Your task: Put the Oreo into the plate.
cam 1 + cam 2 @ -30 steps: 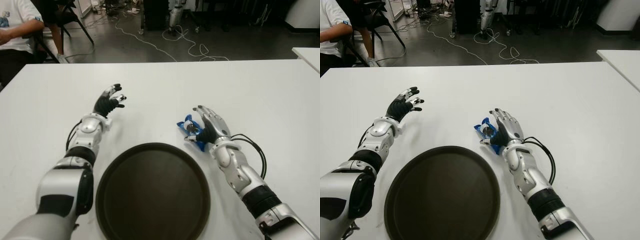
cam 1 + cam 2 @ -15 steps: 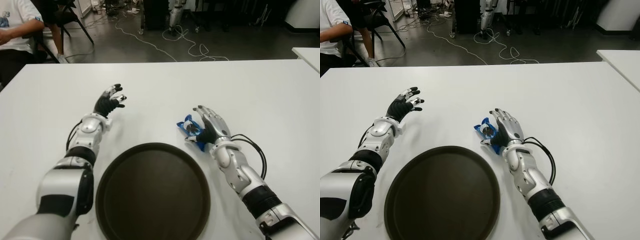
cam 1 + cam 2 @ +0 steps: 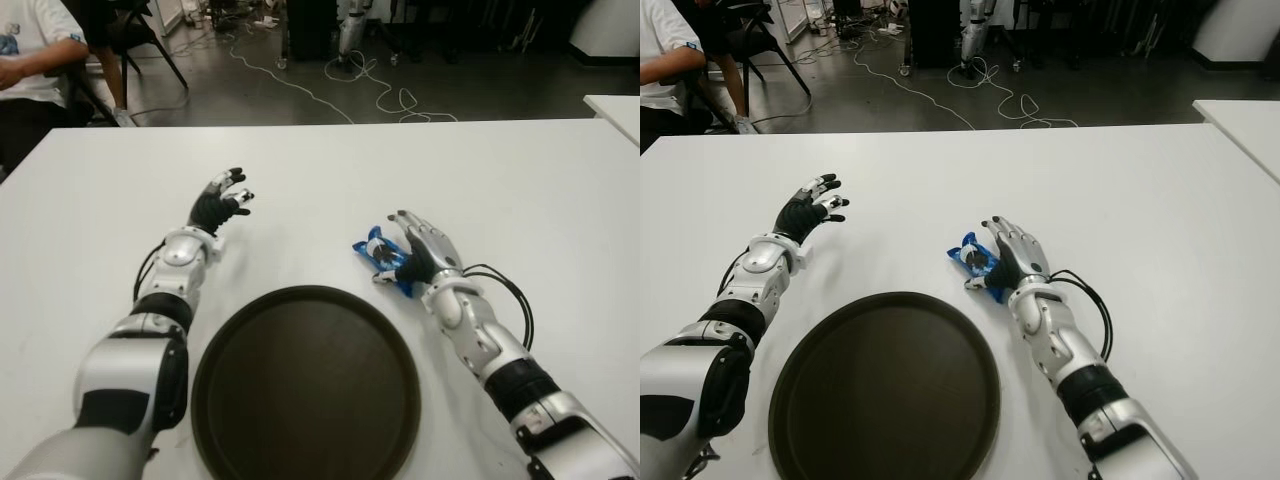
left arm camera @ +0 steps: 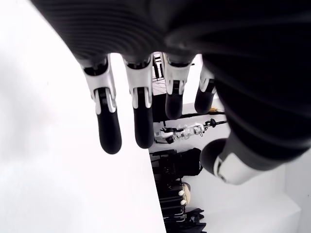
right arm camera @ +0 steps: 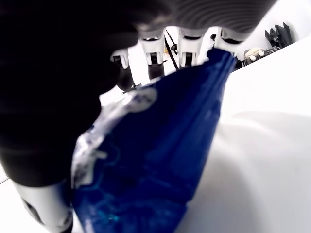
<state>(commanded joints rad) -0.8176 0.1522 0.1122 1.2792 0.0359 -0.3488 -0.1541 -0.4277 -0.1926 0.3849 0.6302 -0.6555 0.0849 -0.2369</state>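
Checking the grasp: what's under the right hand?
A blue Oreo packet sits under the right hand, on the white table beyond the empty plate. Whether the fingers have closed on it is hidden.

The left arm reaches forward from about 7 o'clock toward 11 o'clock, forearm straight and wrist slightly raised. The left hand [image 3: 218,206] has its fingers [image 4: 109,132] spread and relaxed, holding nothing, thumb set apart from the rest. The right arm comes in from about 5 o'clock toward 12 o'clock, elbow low and wrist bent inward. The right hand [image 3: 418,252] has its fingers nearly straight, with a blue packet at the palm.
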